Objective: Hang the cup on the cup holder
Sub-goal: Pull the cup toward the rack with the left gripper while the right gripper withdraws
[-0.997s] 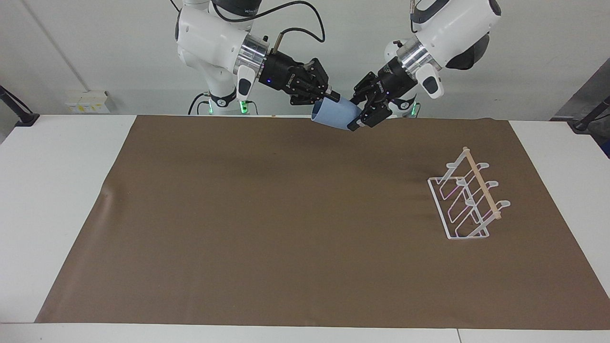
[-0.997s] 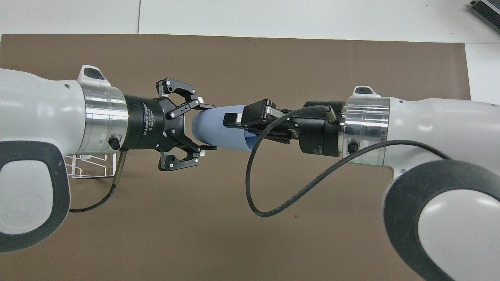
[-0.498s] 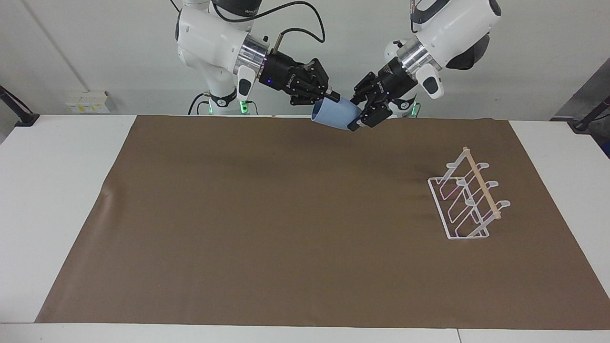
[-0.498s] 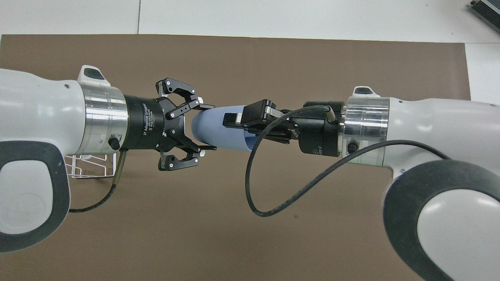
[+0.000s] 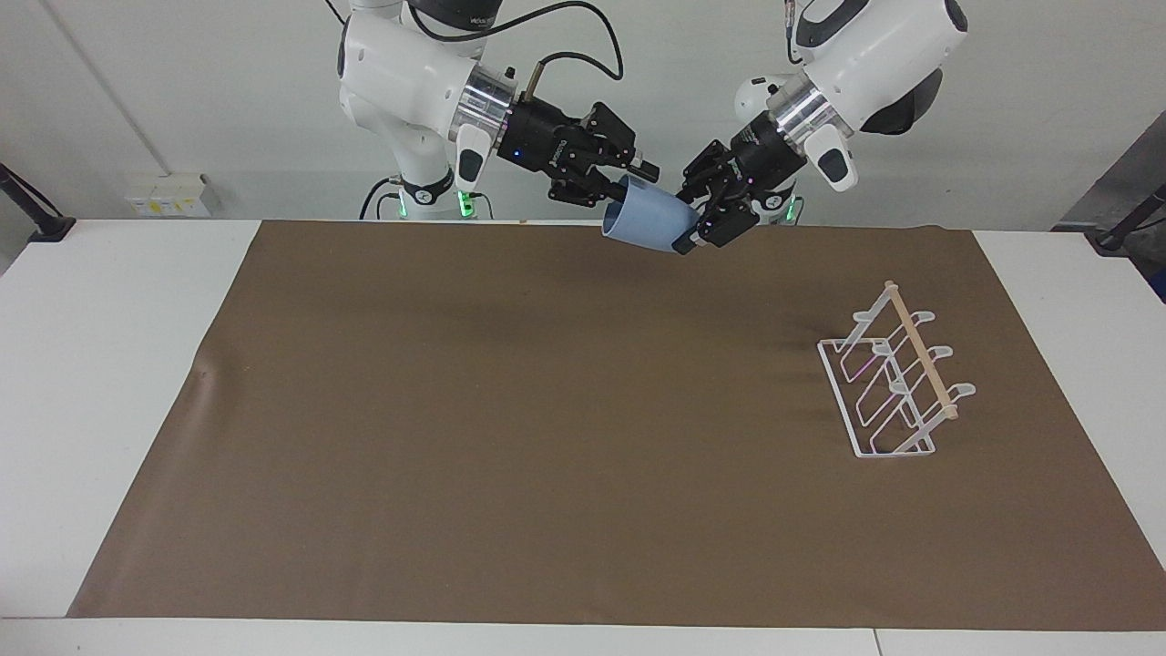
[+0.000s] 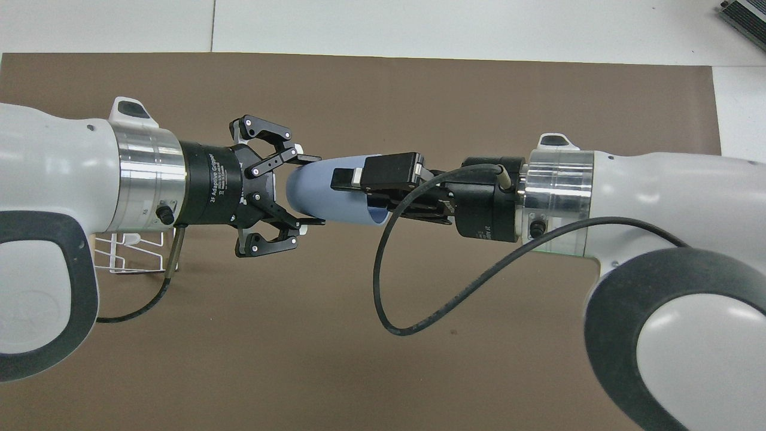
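The light-blue cup (image 5: pixel 649 221) hangs in the air on its side between my two grippers, over the middle of the mat. My left gripper (image 5: pixel 688 221) is shut on its base end (image 6: pixel 308 190). My right gripper (image 5: pixel 630 180) is at the rim end with its jaws parted, and one finger lies over the cup's wall (image 6: pixel 383 173). The cup (image 6: pixel 326 191) shows between both hands in the overhead view. The white wire cup holder (image 5: pixel 897 383) with its wooden dowel stands on the mat toward the left arm's end. In the overhead view it (image 6: pixel 134 254) is mostly hidden under my left arm.
A brown mat (image 5: pixel 547 410) covers most of the white table (image 5: pixel 109 364). A black cable (image 6: pixel 383 287) loops down from my right wrist beside the cup.
My right gripper's jaws have parted at the cup's rim. The cup and my left gripper have shifted slightly toward the left arm's end of the table.
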You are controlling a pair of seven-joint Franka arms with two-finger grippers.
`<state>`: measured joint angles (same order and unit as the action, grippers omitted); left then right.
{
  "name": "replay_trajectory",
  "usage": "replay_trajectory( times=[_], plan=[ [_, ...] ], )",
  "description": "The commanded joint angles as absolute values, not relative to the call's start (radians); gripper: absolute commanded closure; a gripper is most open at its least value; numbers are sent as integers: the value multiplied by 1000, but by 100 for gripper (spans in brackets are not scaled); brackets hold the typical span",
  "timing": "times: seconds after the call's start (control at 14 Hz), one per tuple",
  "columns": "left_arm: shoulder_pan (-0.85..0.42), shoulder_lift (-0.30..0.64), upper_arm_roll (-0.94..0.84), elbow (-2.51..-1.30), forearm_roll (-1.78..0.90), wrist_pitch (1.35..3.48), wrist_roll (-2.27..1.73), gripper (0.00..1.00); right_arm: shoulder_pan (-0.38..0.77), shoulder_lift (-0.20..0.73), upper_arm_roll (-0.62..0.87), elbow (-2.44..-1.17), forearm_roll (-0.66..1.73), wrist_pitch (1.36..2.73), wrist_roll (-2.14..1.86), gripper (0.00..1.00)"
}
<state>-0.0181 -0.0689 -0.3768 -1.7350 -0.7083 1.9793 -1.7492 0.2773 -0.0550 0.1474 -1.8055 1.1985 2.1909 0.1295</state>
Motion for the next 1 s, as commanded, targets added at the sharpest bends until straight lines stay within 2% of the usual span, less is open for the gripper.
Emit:
replay_trajectory(
  times=[0.0, 0.28, 0.78, 0.93],
  plan=[
    [0, -91, -373, -1761, -701, 1990, -1729, 100, 273, -72, 149, -1821, 1212, 2192, 138, 0],
    [23, -89, -373, -1759, -632, 1980, -1678, 100, 273, -64, 149, -1812, 1152, 2192, 132, 0],
    [77, -98, -373, -1784, -330, 1940, -1520, 100, 256, -60, 144, -1766, 754, 2175, 66, 0],
    [81, -100, -373, -1799, -229, 1954, -1453, 100, 252, -58, 140, -1743, 631, 2134, 31, 0]
  ],
)
